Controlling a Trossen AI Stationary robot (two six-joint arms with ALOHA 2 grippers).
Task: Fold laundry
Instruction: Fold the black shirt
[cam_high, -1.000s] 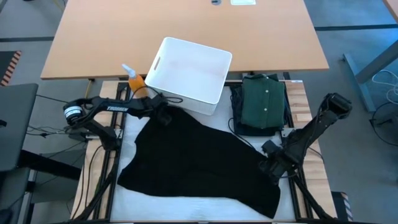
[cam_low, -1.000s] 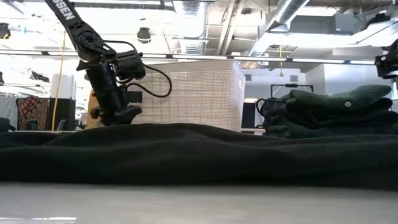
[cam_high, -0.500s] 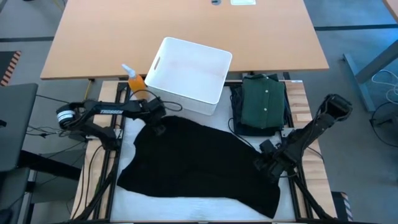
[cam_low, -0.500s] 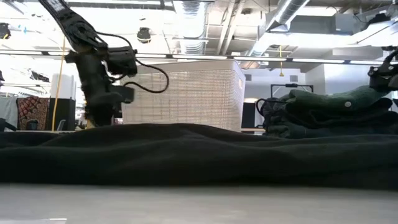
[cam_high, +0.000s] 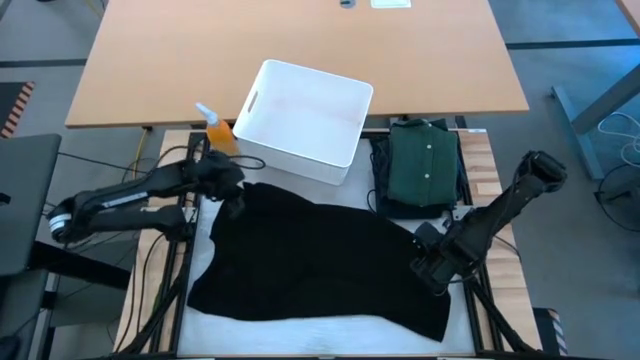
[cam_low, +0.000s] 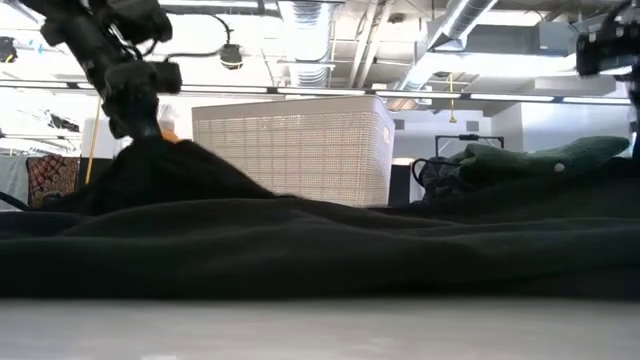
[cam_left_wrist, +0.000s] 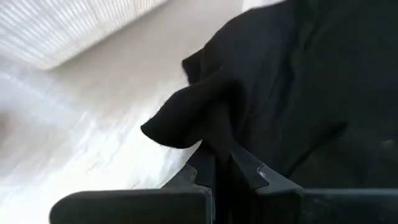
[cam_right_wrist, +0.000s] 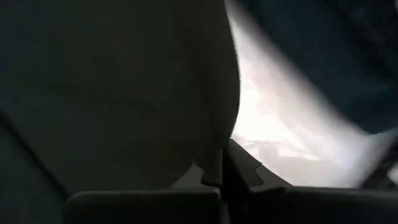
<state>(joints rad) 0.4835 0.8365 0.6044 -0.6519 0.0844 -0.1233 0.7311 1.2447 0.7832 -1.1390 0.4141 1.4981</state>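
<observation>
A black garment (cam_high: 320, 265) lies spread over the white-covered table. My left gripper (cam_high: 233, 192) is shut on its far left corner, beside the white bin; in the low view that corner stands up as a peak (cam_low: 150, 165) under the gripper (cam_low: 135, 128). My right gripper (cam_high: 425, 263) is shut on the garment's right edge. A folded dark green buttoned shirt (cam_high: 425, 165) rests on a dark stack at the far right. My left gripper pinches a bunched corner of the black garment (cam_left_wrist: 208, 134) between its two fingers, coming from above. The corner is lifted off the table and the cloth slopes down from it (cam_low: 215, 180); the rest lies flat. My right gripper pinches the garment's right edge (cam_right_wrist: 214, 146) between its two fingers. The cloth there is raised a little (cam_low: 600, 185); the rest lies on the table.
A white plastic bin (cam_high: 305, 120) stands at the far middle, close to my left gripper. An orange spray bottle (cam_high: 215, 128) stands to its left. A bare strip of white cover (cam_high: 300, 335) runs along the near edge.
My left gripper has gone toward the table's left edge and up, taken hold of the garment's far left corner and drawn it up into a peak. My right gripper has taken hold of the right edge and risen, lifting that edge in front of the green stack.
</observation>
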